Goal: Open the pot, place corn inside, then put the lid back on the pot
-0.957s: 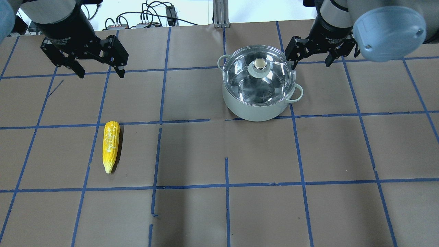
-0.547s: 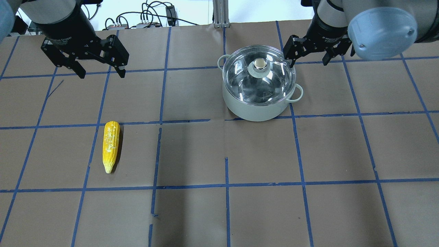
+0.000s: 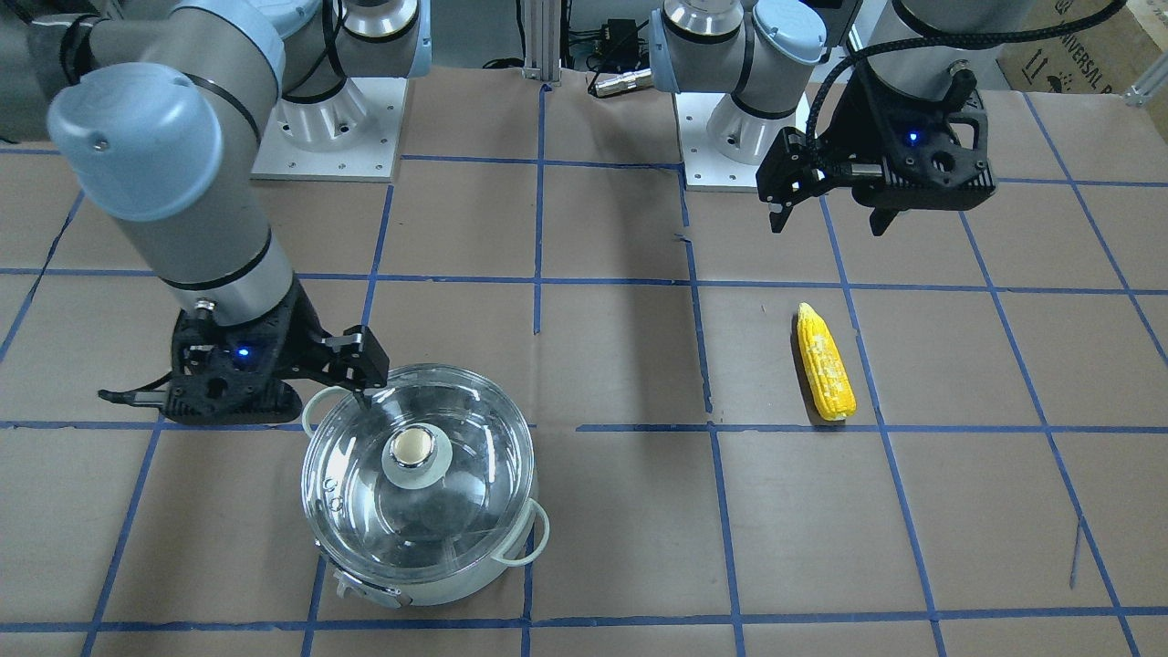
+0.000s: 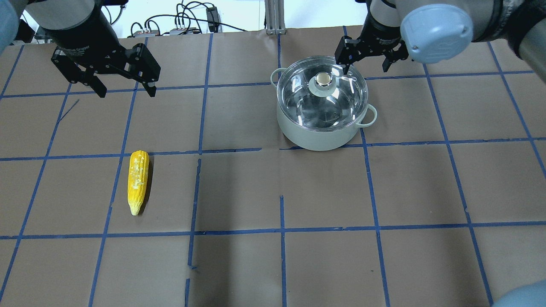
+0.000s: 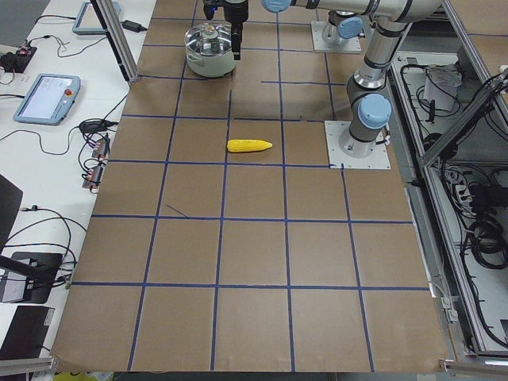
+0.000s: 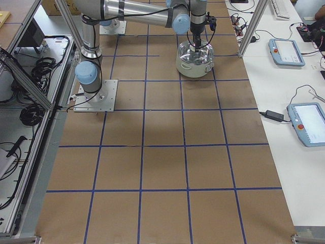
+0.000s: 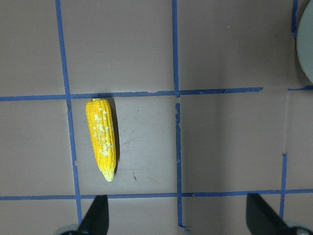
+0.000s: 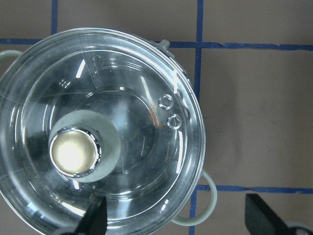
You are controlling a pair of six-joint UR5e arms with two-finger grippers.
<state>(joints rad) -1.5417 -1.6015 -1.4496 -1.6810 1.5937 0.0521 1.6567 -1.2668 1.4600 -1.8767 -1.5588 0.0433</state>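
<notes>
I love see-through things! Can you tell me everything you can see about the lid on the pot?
The lid is a round, clear glass disc, so you can see the shiny inside of the pot through it. In its middle is a grey collar with a cream knob. Two small metal rings sit near one edge. It lies flat, closing the pot. The open right gripper hangs above, not holding it.

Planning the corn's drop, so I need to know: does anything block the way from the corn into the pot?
Yes: the lid sits closed on the pot, covering its opening. Nothing else shows between the corn and the pot. The right gripper hangs open beside the knob, not gripping it.
</notes>
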